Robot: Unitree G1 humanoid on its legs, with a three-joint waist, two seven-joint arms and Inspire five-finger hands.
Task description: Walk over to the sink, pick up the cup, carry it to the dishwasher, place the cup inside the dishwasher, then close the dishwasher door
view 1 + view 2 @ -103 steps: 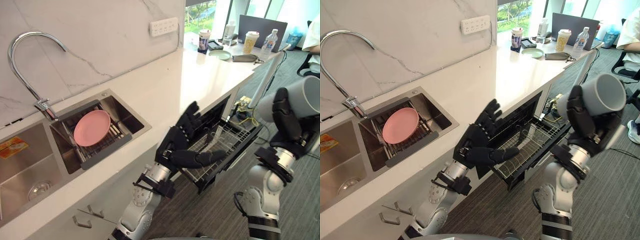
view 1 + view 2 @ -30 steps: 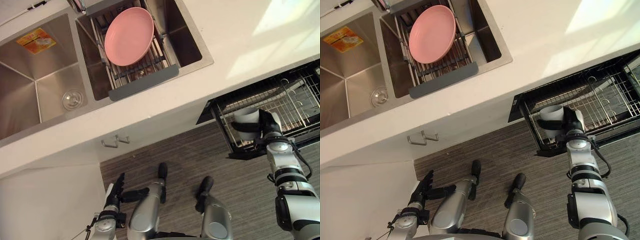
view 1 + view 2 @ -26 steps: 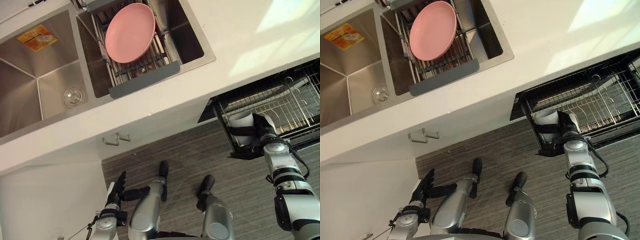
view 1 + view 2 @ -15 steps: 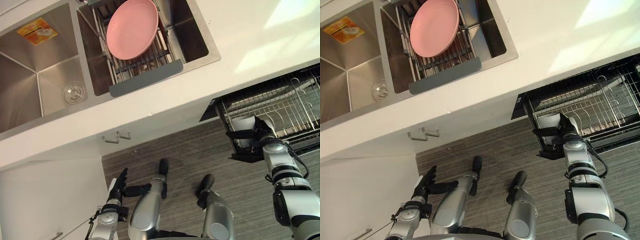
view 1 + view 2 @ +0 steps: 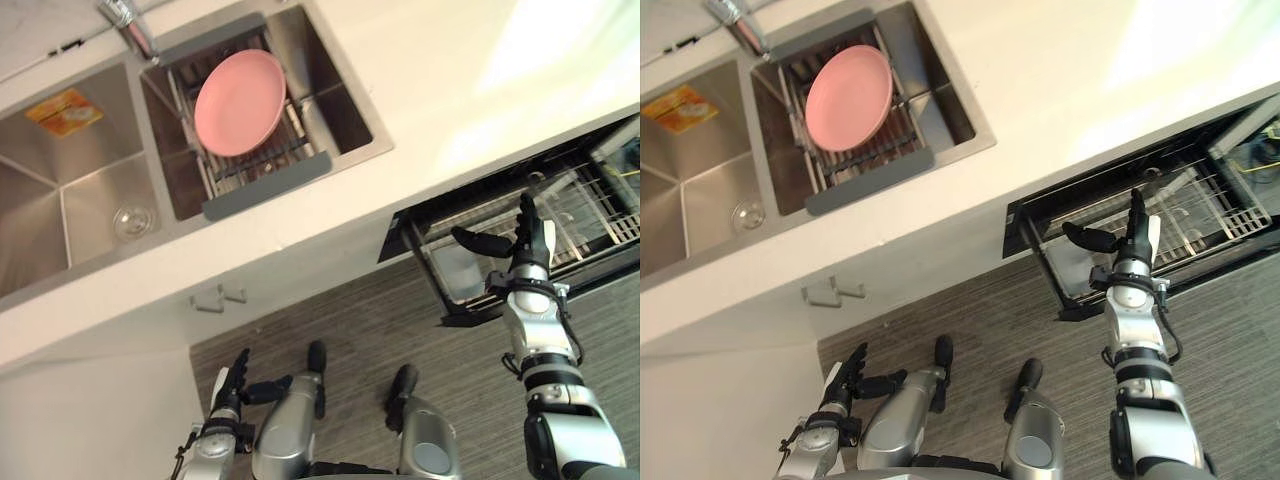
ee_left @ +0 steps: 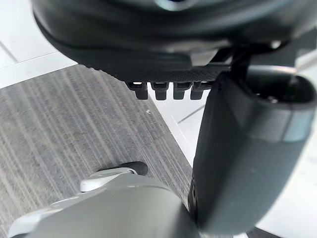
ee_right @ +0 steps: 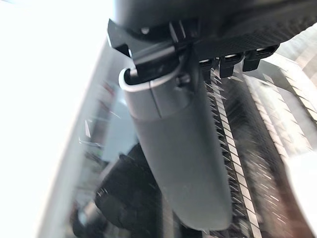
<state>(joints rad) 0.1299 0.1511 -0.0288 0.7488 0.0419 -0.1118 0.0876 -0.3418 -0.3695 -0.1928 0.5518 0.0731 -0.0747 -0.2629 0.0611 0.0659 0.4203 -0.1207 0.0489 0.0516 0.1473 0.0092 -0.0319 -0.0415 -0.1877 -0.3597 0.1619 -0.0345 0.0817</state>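
Low on your left, the left hand [image 5: 232,390] hangs over the grey floor [image 5: 350,310], its fingers straight and loose. Above it, the sink [image 5: 60,215] sits at the left end of the white counter [image 5: 420,90]. A pink plate [image 5: 240,102] lies on a wire rack [image 5: 262,165] across the sink's right basin.

Move right and you reach the dishwasher [image 5: 600,170] under the counter's edge. It stands open, with its basket [image 5: 575,215] pulled out over the floor. The cup [image 5: 457,270], pale grey, sits in the basket's near left corner. You cannot tell from here whether it stands upright or lies on its side.

Just right of the cup is the right hand [image 5: 527,258]. Its fingers are straight and spread, pointing toward the counter. Its thumb reaches out sideways above the cup and is not curled round it. Whether the thumb touches the cup cannot be made out. In the right wrist view, the thumb [image 7: 183,148] stretches straight over the basket's wires.
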